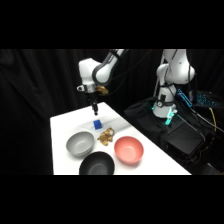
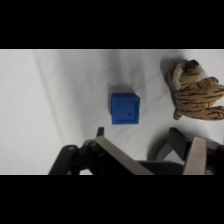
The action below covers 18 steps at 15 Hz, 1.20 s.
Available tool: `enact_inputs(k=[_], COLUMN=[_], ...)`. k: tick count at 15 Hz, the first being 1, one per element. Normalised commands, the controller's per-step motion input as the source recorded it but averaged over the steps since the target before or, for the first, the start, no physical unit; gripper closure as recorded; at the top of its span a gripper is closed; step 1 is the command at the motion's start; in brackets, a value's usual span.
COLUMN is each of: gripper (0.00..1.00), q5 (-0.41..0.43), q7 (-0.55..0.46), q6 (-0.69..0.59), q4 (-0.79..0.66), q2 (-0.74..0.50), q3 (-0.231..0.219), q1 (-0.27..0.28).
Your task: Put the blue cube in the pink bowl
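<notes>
The blue cube (image 1: pixel 97 124) (image 2: pixel 125 108) rests on the white table (image 1: pixel 65 125), behind the bowls. My gripper (image 1: pixel 94 107) (image 2: pixel 155 160) hangs well above and slightly behind it, open and holding nothing. In the wrist view the cube lies ahead of the fingertips (image 2: pixel 116 155), not between them. The pink bowl (image 1: pixel 129 149) stands upright at the table's front right with nothing visible in it, well apart from the cube; the wrist view does not show it.
A grey bowl (image 1: pixel 80 144) sits front left and a black bowl (image 1: pixel 97 164) at the front edge. A brown striped plush toy (image 1: pixel 106 136) (image 2: pixel 196 91) lies between the cube and the bowls. Dark equipment and cables (image 1: pixel 185 135) fill the right side beyond the table.
</notes>
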Motion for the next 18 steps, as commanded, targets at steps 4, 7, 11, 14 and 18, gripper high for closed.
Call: enact_inputs(k=[4,7,11,14,18], gripper=[0.0,0.0,0.0,0.0,0.0], q5=[0.163,0.187,0.123,0.049,0.026], q7=[-0.14,-0.13,-0.04,0.04,0.04], q6=[0.19,0.21,0.24,0.27,0.25], q4=[0.07,0.04,0.05,0.06,0.06], q2=[0.17,0.15,0.16,0.17,0.12], q3=[0.133,0.146,0.104,0.067,0.08], q1=[-0.135,-0.133,-0.096,-0.071,-0.08])
